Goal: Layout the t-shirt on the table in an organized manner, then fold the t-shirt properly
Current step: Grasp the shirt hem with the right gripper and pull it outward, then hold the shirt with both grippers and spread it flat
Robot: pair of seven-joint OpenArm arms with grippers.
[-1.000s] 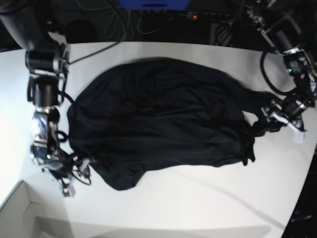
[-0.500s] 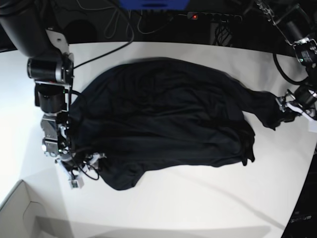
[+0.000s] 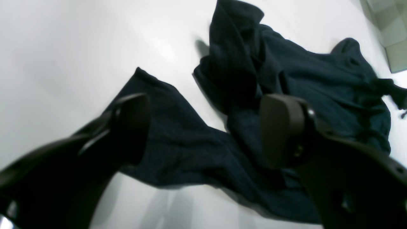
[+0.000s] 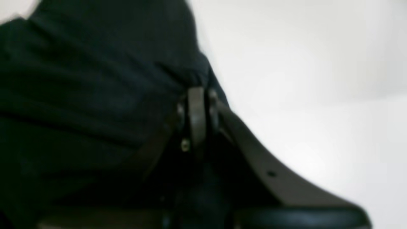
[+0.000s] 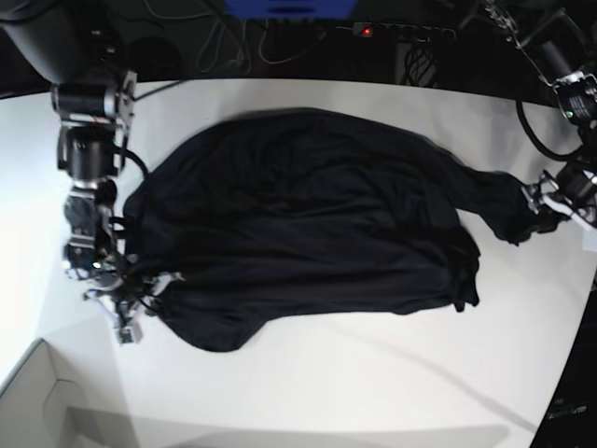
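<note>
White box sits at table corner nr t-shirt.

My right arm reaches down along the left side of the base view, wrist bent low, and its right gripper has both jaws pressed flat together, pinching a fold of the t-shirt. My left arm comes in from the far right edge, forearm angled downward. The left gripper stands wide apart, jaws spread well above the cloth, gripping nothing.
</note>
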